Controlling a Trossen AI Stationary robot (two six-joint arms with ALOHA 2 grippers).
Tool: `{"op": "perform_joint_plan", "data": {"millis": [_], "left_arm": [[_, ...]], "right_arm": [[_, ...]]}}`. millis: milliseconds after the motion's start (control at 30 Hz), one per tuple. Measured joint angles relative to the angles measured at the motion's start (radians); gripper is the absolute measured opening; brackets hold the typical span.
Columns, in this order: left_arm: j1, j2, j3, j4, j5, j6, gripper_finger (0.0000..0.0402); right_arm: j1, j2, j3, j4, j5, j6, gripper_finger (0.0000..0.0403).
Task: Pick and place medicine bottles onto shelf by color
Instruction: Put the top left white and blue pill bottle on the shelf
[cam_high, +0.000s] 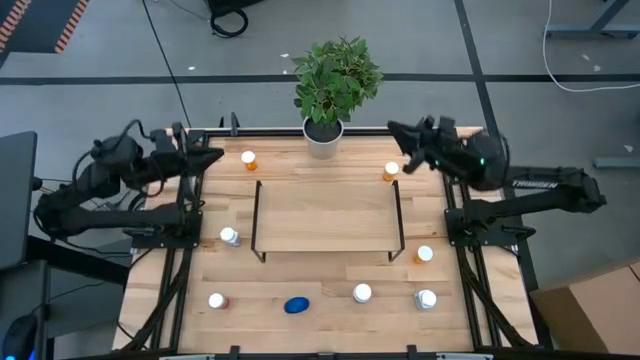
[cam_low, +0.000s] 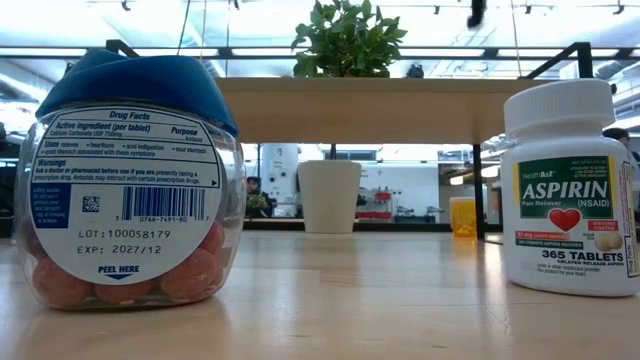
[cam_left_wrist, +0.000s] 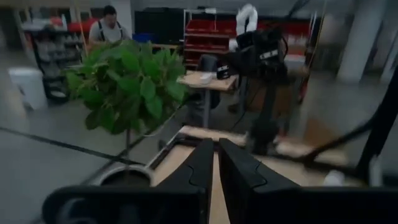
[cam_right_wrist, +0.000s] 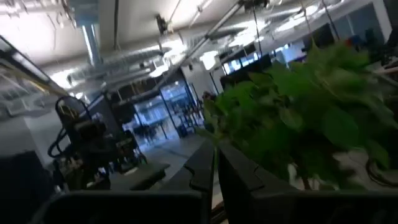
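The light-wood desk (cam_high: 330, 300) is carrying the low, black-railed light-wood shelf (cam_high: 325, 215) at its centre, bare on top. White-capped medicine bottles (cam_high: 361, 293) and a blue oval one (cam_high: 296, 305) are standing scattered around it. The left pincer (cam_high: 214, 155) and right pincer (cam_high: 395, 128), both pressed together and holding nothing, are hovering beside the far corners.

"ASPIRIN" on white bottle (cam_low: 566, 202)

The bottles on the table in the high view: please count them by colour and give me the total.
Orange bottles: 3
White or clear bottles: 3
Dark red bottle: 1
Blue bottle: 1
Total: 8, all on the table, none on the shelf.
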Motion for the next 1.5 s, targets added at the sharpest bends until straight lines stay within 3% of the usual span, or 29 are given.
{"op": "perform_joint_plan", "data": {"millis": [200,367,600,800,1000,1133,1300,1500], "left_arm": [[0.000,0.105,0.151,-0.006,0.000,-0.221,0.0031],[0.000,0.136,0.236,0.001,0.001,-0.260,0.0023],[0.000,0.138,0.287,0.002,0.000,-0.233,0.0033],[0.000,0.140,0.289,-0.003,0.000,-0.227,0.0037],[0.000,0.146,0.290,-0.106,0.047,-0.153,0.0048],[-0.001,0.163,0.290,-0.304,0.054,-0.142,0.0082],[-0.018,0.192,0.282,-0.639,0.065,-0.199,0.0164],[-0.025,0.267,0.279,-0.915,0.066,-0.226,0.0265]], "right_arm": [[0.023,0.126,0.390,-0.208,-0.102,-0.028,0.0028],[0.028,0.222,0.599,-0.589,-0.122,-0.073,0.0028],[0.028,0.330,0.704,-0.475,0.009,0.050,0.0028],[0.029,0.390,0.701,-0.468,-0.103,0.090,0.0028],[0.027,0.445,0.702,-0.395,-0.130,0.093,0.0028],[0.035,0.459,0.703,-0.443,-0.142,0.095,0.0028],[0.068,0.500,0.700,-0.710,-0.142,0.095,0.0043],[0.100,0.515,0.701,-1.025,-0.189,0.120,0.0122]]}}
